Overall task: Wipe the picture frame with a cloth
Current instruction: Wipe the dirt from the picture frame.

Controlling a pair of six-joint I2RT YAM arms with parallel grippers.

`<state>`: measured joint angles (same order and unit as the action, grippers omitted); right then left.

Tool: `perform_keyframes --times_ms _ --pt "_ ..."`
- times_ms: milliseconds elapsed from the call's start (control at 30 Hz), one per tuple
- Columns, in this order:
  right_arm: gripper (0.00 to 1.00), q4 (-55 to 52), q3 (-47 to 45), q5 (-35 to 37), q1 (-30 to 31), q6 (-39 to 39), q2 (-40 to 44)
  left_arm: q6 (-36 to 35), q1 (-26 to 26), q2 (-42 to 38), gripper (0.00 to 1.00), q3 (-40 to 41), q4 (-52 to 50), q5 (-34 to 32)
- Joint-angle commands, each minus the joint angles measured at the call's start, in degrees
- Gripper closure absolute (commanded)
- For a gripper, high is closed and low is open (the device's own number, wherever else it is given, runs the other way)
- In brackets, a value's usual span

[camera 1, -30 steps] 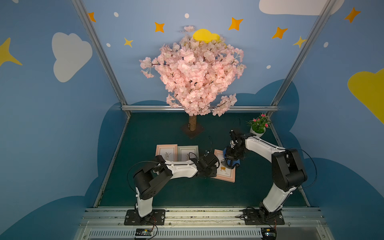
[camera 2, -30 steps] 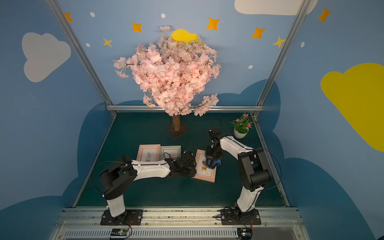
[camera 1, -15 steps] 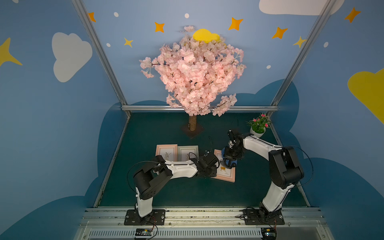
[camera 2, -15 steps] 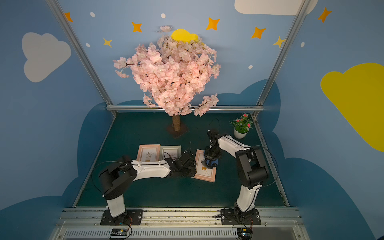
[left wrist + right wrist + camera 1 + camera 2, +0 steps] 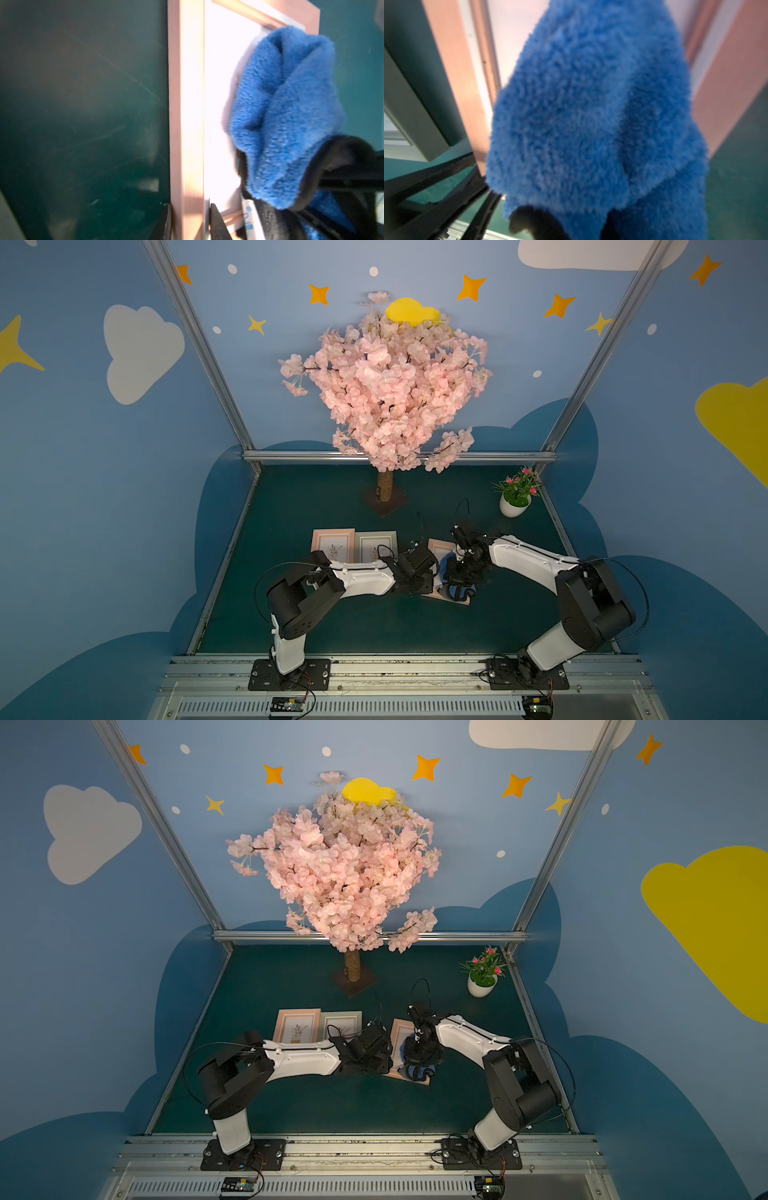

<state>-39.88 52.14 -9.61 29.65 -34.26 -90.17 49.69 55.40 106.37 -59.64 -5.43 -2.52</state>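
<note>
The left hand point(image 5: 190, 209) clamps the picture frame point(image 5: 185, 104); the right hand point(image 5: 460, 578) grips the cloth point(image 5: 591, 114). Light, flat strokes toward 12 o'clock would suit.

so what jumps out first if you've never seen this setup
The big pink blossom tree at the back middle of the green table grabs the eye first, set against blue walls painted with clouds and stars. Next, mid-table, the left gripper clamps the edge of a pink picture frame while the right gripper holds a bunched blue cloth on its face.
</note>
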Motion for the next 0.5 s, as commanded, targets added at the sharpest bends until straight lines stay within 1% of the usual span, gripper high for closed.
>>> perform_keyframes --times_ms 0,67,100,233,300,367,467 --pt "1.00 -3.9 -2.0 3.2 -3.3 0.6 2.7 0.5 -0.5 0.4 0.75 1.9 -3.9 -0.9" --pt "1.00 -3.8 -1.6 2.7 -3.3 0.6 2.8 0.5 -0.5 0.3 0.75 1.9 -3.8 -1.0" --pt "1.00 -3.3 -1.0 1.4 -2.6 0.2 2.4 0.5 -0.5 0.4 0.75 1.9 -3.7 -1.0" --pt "1.00 -0.5 2.6 -2.4 3.6 -3.1 -1.3 0.6 -0.5 0.3 0.75 1.7 -3.9 -1.0" --pt "1.00 1.2 3.7 -4.1 5.8 -4.5 -3.6 0.8 -0.5 0.0 0.75 2.1 -3.8 -1.3" --pt "1.00 1.9 3.9 -4.0 6.5 -5.0 -4.7 0.8 -0.5 -0.4 0.75 2.4 -3.7 -1.4" --pt "1.00 -0.1 3.1 -1.5 5.2 -4.3 -3.9 0.9 -0.5 -0.7 0.75 2.7 -3.7 -1.5"
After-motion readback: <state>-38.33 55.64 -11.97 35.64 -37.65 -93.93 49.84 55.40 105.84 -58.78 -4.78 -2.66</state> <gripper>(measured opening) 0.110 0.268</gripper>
